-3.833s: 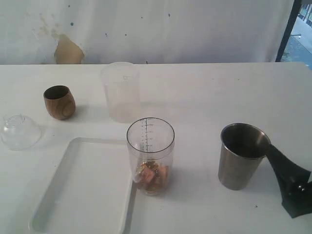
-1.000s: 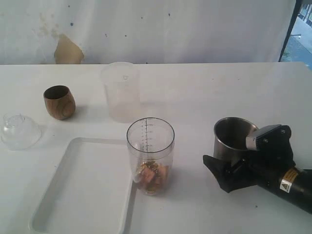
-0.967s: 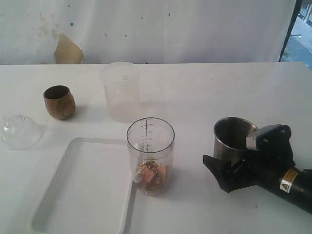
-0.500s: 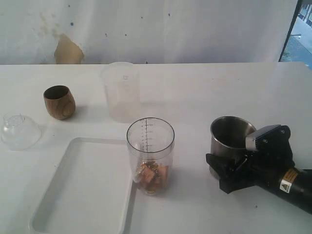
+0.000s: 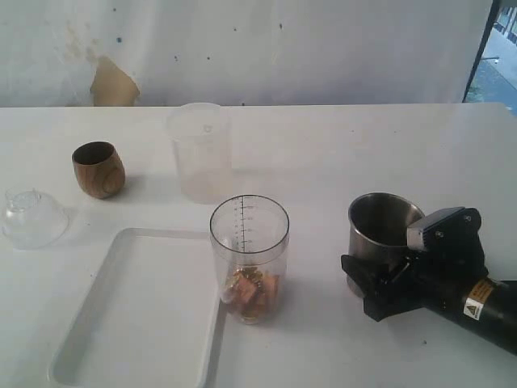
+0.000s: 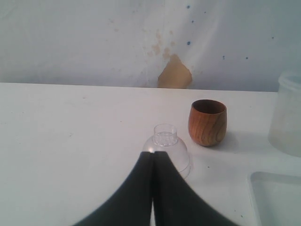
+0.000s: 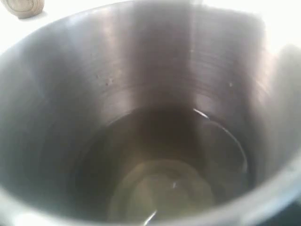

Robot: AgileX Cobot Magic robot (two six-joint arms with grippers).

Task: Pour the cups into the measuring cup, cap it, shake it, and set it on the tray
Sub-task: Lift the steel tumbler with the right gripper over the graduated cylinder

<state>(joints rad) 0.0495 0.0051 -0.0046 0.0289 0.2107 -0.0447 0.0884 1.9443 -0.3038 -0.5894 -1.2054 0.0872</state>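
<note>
On the white table (image 5: 323, 145), the right gripper (image 5: 376, 279) has just clamped the tapered brushed-steel tumbler (image 5: 384, 226), nudging it left; lifting to pour seems next. The left gripper (image 6: 153, 157) is pinched together, empty.

stainless-steel tumbler (image 5: 380, 230): brushed metal, dull sheen, fine circular lines inside | wooden cup (image 5: 98, 169): brown wood, visible grain, satin | measuring cup (image 5: 249, 242): clear glossy plastic, black printed scale | frosted cup (image 5: 199, 151): milky matt plastic | domed lid (image 5: 32, 218): clear plastic | tray (image 5: 137, 315): smooth white, slight gloss | table (image 5: 323, 153): matt white
</note>
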